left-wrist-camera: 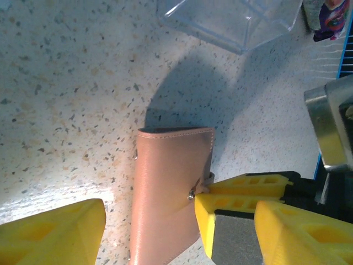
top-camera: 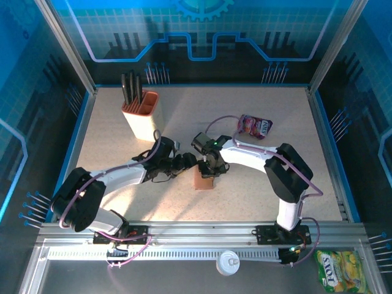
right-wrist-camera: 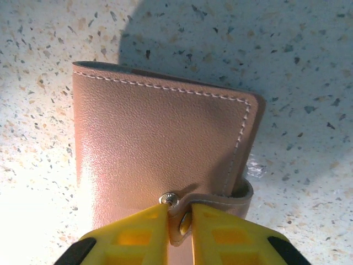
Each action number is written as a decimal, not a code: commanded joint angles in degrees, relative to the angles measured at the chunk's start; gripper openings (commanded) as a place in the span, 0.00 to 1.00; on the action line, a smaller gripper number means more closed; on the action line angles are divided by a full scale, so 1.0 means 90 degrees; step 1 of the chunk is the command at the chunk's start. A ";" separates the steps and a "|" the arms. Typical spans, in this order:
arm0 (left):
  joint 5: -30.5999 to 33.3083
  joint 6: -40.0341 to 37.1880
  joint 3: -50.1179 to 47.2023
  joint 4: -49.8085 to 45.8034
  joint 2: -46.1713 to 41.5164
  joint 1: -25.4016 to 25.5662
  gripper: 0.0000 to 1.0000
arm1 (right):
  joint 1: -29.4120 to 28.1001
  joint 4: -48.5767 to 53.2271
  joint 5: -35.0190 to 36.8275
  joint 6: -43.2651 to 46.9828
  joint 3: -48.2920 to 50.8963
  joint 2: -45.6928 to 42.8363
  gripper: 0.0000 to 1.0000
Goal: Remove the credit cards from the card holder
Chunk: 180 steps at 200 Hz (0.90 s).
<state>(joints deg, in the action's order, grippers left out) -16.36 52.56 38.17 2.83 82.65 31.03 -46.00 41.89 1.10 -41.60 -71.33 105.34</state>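
The card holder is a brown leather wallet lying closed on the speckled table, mid-table. In the right wrist view the card holder shows its stitched flap, and a snap strap wraps round its right edge. My right gripper is slightly open around the strap's free end, just beside the metal snap stud. My left gripper is open, with the card holder lying between its yellow fingers. The credit cards are hidden inside the closed holder.
An orange-and-cream knife block stands at the back left. A purple snack pouch lies at the back right. A clear plastic case sits just beyond the wallet. A yellow bag and a white lid lie below the rail.
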 commanded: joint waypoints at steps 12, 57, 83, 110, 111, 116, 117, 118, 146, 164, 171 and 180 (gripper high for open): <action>0.0102 0.0001 0.0459 -0.0215 0.0140 0.0052 0.72 | 0.0239 0.0019 0.0107 0.0148 0.0318 -0.0416 0.20; 0.0245 0.0032 0.0630 -0.0472 0.0119 0.0051 0.73 | 0.0482 -0.0230 -0.0056 0.0236 0.0671 -0.0602 0.21; 0.0296 0.0060 0.0707 -0.0590 0.0132 0.0060 0.73 | 0.0556 -0.0380 -0.0180 0.0238 0.0771 -0.0611 0.21; 0.0342 0.0060 0.0793 -0.0692 0.0184 0.0067 0.73 | 0.0613 -0.0534 -0.0331 0.0228 0.0863 -0.0563 0.22; 0.0343 0.0064 0.0795 -0.0694 0.0183 0.0067 0.73 | 0.0621 -0.0538 -0.0334 0.0228 0.0869 -0.0558 0.22; 0.0343 0.0062 0.0821 -0.0700 0.0206 0.0066 0.73 | 0.0634 -0.0574 -0.0368 0.0219 0.0891 -0.0548 0.22; 0.0343 0.0060 0.0819 -0.0707 0.0203 0.0067 0.73 | 0.0636 -0.0583 -0.0372 0.0219 0.0903 -0.0550 0.22; 0.0343 0.0065 0.0823 -0.0711 0.0207 0.0068 0.73 | 0.0637 -0.0587 -0.0374 0.0219 0.0903 -0.0551 0.22; 0.0332 0.0065 0.0926 -0.0780 0.0280 0.0067 0.73 | 0.0737 -0.0827 -0.0584 0.0162 0.1022 -0.0519 0.22; 0.0324 0.0050 0.0999 -0.0820 0.0329 0.0067 0.73 | 0.0783 -0.0888 -0.0658 0.0159 0.1036 -0.0461 0.22; 0.0326 0.0034 0.1021 -0.0849 0.0347 0.0065 0.73 | 0.0790 -0.0886 -0.0660 0.0160 0.1041 -0.0445 0.22; 0.0338 0.0032 0.1051 -0.0890 0.0362 0.0068 0.73 | 0.0796 -0.0885 -0.0661 0.0160 0.1066 -0.0435 0.22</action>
<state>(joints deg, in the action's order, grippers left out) -14.13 52.58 45.34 -2.90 84.88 31.31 -39.51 34.83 -3.20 -40.07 -62.83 101.19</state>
